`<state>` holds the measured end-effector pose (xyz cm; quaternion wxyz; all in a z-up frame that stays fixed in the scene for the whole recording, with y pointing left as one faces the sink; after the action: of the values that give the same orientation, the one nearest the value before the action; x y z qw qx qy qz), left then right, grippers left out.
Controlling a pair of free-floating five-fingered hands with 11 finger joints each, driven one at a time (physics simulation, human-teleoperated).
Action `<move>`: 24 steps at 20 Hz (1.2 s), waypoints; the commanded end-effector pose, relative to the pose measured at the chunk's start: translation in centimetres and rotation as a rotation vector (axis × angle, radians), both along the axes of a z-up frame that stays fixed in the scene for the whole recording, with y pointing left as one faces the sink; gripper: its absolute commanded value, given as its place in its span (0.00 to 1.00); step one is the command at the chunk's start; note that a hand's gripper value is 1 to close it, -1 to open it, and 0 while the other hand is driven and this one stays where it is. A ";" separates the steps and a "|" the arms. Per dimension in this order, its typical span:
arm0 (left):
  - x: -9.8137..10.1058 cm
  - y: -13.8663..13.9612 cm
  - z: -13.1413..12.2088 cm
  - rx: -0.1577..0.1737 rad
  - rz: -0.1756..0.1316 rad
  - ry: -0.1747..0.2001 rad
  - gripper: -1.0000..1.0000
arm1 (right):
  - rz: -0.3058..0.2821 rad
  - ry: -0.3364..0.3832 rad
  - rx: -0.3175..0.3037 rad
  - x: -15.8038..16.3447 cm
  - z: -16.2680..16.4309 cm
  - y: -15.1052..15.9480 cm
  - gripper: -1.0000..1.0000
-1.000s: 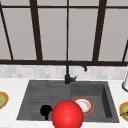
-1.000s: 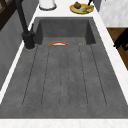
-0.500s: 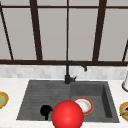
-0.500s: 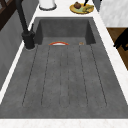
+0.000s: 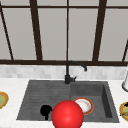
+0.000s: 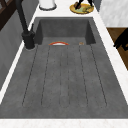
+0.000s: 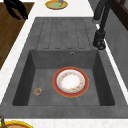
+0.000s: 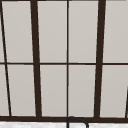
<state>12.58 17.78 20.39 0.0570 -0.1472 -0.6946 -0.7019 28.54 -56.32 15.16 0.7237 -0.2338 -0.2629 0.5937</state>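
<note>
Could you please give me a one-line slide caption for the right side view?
A red-rimmed plate lies flat in the dark sink basin beside the black faucet, with a robot hand hovering beyond the counter edge.

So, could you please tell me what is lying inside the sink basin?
In the sink basin a red-rimmed plate with a white centre lies flat on the floor, beside the small drain. In the front view a red ball covers part of the plate.

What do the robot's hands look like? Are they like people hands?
No, they are simple grippers with two opposing fingers, all plain black with no markings, cables or sleeves. No arms are attached: they just float. One hand shows as a black shape in the front view, low over the sink, left of a big red ball.
</note>
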 end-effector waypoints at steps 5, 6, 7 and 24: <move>0.0 0.0 0.0 0.000 0.000 0.000 0.50 | 0.000 -0.107 -0.057 1.5 -4.2 -1.2 0.00; 0.0 0.0 0.0 0.000 0.000 0.000 0.50 | -0.003 -0.114 -0.053 1.8 -4.9 -1.3 0.00; 0.0 0.0 0.0 0.000 0.000 0.000 0.50 | -0.010 -0.128 -0.041 1.5 -5.4 -1.4 0.00; 0.0 0.0 0.0 0.000 0.000 0.000 0.50 | -0.082 -0.366 -0.119 -1.5 -4.6 0.1 1.00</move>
<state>12.58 17.78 20.39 0.0570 -0.1472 -0.6946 -0.7019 28.54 -56.29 12.07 0.6713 -0.3648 -0.3604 0.5352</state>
